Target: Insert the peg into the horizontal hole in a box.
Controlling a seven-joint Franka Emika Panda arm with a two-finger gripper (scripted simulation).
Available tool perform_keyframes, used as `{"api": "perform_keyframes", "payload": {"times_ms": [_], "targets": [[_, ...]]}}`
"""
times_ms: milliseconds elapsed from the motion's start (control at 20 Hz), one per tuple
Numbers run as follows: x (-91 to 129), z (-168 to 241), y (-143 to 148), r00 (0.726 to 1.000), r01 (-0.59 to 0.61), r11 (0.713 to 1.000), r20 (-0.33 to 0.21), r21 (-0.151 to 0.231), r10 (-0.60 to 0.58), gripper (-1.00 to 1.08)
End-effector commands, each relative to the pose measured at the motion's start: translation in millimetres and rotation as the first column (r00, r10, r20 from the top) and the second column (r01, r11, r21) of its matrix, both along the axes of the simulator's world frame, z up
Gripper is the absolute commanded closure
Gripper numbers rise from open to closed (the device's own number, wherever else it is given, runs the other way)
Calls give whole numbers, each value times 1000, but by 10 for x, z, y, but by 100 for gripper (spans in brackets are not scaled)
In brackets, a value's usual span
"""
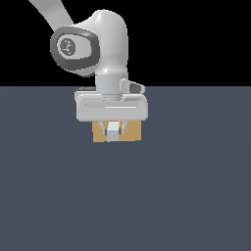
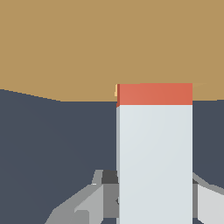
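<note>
Tan and flat-faced, the box (image 1: 132,133) sits on the dark grey-blue floor (image 1: 125,196) and is largely covered in the exterior view by the hand of the arm (image 1: 112,107); only its lower part and its two side edges show beneath the hand. The gripper (image 1: 113,131) hangs directly in front of the box face, its two fingers closed against the sides of the peg (image 1: 113,130), which shows there only as a pale end face with a thin orange strip above it. The hole (image 2: 116,90) is almost wholly concealed: in the wrist view just a sliver of lighter yellow appears beside the corner of the peg's orange-red tip. That tip (image 2: 155,94) reaches the box's face, and whether it has entered the opening cannot be told. The peg's white length runs out of the wrist picture, so its rear end is cut off, as are the fingers (image 2: 210,201). Bare floor lies on every side of the box in the exterior view.
</note>
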State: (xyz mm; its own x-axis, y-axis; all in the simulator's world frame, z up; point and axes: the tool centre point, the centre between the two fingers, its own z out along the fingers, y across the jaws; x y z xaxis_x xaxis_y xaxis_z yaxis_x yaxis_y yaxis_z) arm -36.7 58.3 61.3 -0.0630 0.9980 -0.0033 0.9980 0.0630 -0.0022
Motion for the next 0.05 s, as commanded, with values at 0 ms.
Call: {"api": "perform_keyframes", "payload": {"times_ms": [0], "targets": [[17, 9, 91, 1000, -10, 1000, 4, 4, 10, 108]]}}
